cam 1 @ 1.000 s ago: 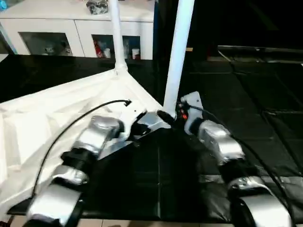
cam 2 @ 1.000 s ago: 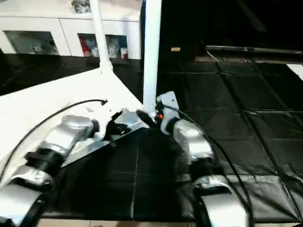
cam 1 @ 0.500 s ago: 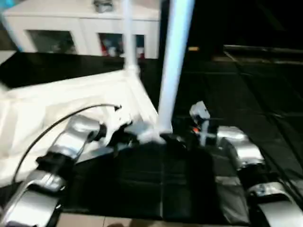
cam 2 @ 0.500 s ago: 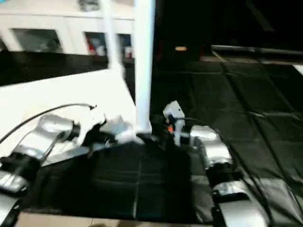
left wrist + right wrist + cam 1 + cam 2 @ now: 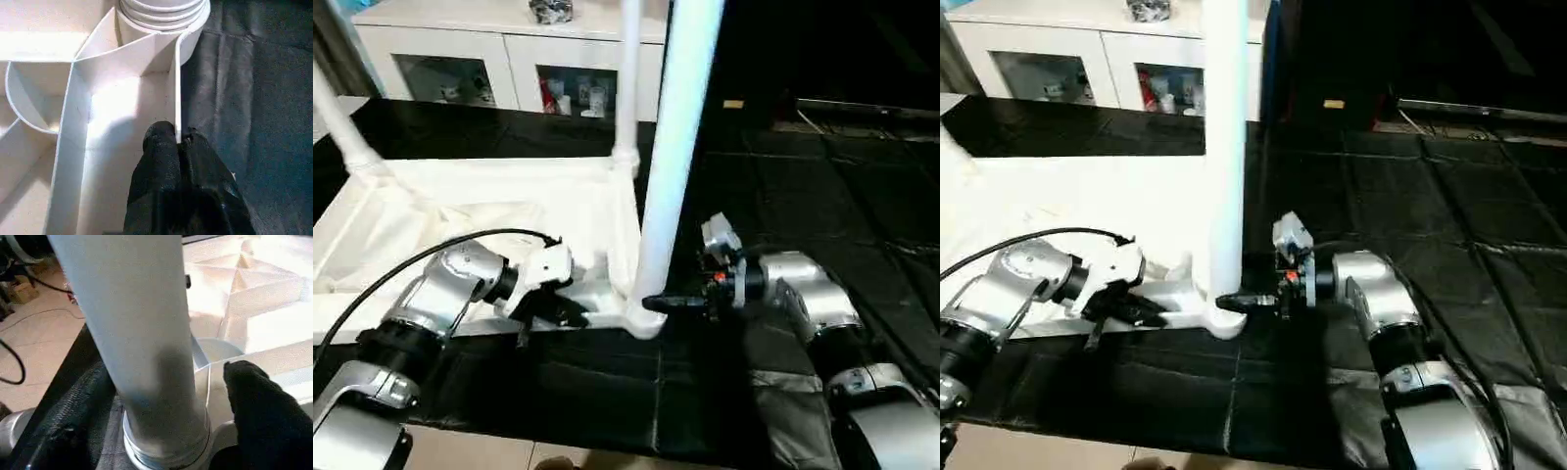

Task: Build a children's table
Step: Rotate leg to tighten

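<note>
Table top upside down on black mat, three legs standing, both my grippers at the near corner.

Item: table top [image 5: 509, 211], white moulded plastic, ribbed underside up, thin upright rim, rounded corner sockets; it lies on a black, creased, grid-seamed mat [image 5: 822, 196]. Near leg [image 5: 677, 127]: smooth round tapered tube, ringed collar seated in the near socket [image 5: 161, 19]. Two more legs, far [image 5: 628, 78] and left [image 5: 337, 122], stand in their sockets. Left gripper [image 5: 178, 139]: my black fingers pinch the rim just beside the near socket. Right gripper [image 5: 161, 396]: fingers spread either side of the near leg's base, low by the collar; whether they touch it I cannot tell. Behind: white cabinet [image 5: 509, 59], glass doors.
</note>
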Robot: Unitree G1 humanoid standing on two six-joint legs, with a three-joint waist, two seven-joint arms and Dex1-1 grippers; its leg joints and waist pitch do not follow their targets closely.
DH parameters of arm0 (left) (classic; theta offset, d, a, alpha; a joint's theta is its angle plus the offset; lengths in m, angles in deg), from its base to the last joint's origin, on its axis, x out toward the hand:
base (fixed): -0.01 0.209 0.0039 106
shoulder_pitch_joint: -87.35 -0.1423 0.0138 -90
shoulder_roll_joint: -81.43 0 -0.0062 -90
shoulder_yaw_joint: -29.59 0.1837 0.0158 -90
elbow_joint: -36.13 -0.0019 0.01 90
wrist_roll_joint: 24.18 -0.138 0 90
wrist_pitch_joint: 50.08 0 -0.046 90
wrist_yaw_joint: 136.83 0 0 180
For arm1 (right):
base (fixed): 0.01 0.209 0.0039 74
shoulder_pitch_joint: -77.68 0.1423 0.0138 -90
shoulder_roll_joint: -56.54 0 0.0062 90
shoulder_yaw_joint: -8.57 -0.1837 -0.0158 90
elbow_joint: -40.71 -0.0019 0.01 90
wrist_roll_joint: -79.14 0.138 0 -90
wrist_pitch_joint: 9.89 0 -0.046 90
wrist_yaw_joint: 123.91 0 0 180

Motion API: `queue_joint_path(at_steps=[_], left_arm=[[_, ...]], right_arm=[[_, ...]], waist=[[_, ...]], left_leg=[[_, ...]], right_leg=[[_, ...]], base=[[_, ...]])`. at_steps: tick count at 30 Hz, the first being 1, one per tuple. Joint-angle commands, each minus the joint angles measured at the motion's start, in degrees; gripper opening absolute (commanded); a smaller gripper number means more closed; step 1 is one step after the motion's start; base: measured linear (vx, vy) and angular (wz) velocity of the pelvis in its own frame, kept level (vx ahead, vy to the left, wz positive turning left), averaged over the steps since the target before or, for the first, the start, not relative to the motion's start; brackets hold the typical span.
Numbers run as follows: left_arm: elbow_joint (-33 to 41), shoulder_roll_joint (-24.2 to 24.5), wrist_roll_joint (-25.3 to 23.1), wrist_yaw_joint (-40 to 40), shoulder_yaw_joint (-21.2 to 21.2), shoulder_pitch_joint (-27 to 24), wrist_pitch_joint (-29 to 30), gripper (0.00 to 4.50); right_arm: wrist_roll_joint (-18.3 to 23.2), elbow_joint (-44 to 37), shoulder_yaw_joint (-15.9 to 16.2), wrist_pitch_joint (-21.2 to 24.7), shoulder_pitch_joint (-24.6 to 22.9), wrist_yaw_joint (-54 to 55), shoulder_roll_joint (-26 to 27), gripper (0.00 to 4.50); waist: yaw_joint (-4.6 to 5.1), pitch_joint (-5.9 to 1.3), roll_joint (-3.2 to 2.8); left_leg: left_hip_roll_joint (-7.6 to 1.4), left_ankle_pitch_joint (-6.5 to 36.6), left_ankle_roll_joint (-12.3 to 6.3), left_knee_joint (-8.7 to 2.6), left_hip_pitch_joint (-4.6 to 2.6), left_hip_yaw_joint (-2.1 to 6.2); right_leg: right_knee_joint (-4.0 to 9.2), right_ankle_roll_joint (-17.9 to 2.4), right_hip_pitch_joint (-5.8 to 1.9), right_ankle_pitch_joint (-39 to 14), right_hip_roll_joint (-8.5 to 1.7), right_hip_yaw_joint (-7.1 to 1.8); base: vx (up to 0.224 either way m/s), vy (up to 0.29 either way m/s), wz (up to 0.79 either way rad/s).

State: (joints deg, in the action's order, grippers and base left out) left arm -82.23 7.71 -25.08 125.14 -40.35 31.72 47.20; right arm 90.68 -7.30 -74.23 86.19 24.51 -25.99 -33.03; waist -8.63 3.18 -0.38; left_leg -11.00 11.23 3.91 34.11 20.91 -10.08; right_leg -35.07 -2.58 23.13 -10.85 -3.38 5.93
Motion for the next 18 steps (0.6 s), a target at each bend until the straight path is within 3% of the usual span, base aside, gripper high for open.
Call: queue_joint_path(at_steps=[1, 8, 14, 18], left_arm=[[2.9, 0.0, 0.7, 2.8, 1.2, 0.3, -0.8, 0.00], [2.7, -0.2, 0.3, 2.9, 1.4, 0.4, -1.2, 0.00], [2.2, -0.4, 0.3, 2.5, 1.6, 0.6, -1.3, 0.00], [1.8, -0.4, 0.2, 2.3, 1.5, 0.6, -1.4, 0.00]], right_arm=[[0.1, 0.6, 0.2, -0.1, 1.2, -1.5, -0.4, 3.29], [-0.2, 1.6, 0.7, -0.4, 1.7, -2.9, -0.3, 2.79], [0.2, 1.8, 1.0, 0.0, 1.8, -3.7, -0.3, 2.11], [0.2, 1.6, 1.1, 0.1, 1.7, -4.0, 0.0, 2.06]], waist=[[0.27, -4.27, -0.07], [0.28, -4.33, -0.08], [0.33, -4.35, -0.03], [0.32, -4.39, -0.09]], left_leg=[[-3.26, 4.3, -4.24, -3.53, -0.67, 0.75], [-3.24, 4.4, -4.07, -3.46, -0.59, 0.80], [-3.19, 4.1, -4.17, -3.40, -0.56, 0.79], [-3.16, 4.1, -4.08, -3.35, -0.56, 0.80]], right_leg=[[3.29, -12.1, -3.26, -6.8, -5.94, -3.83], [3.33, -11.7, -3.34, -7.7, -5.95, -3.79], [3.27, -11.6, -3.35, -7.7, -5.91, -3.79], [3.24, -11.6, -3.37, -7.7, -5.88, -3.79]], base=[[0.000, 0.000, 0.00], [0.000, 0.000, 0.00], [0.000, 0.000, 0.00], [0.000, 0.000, 0.00]])
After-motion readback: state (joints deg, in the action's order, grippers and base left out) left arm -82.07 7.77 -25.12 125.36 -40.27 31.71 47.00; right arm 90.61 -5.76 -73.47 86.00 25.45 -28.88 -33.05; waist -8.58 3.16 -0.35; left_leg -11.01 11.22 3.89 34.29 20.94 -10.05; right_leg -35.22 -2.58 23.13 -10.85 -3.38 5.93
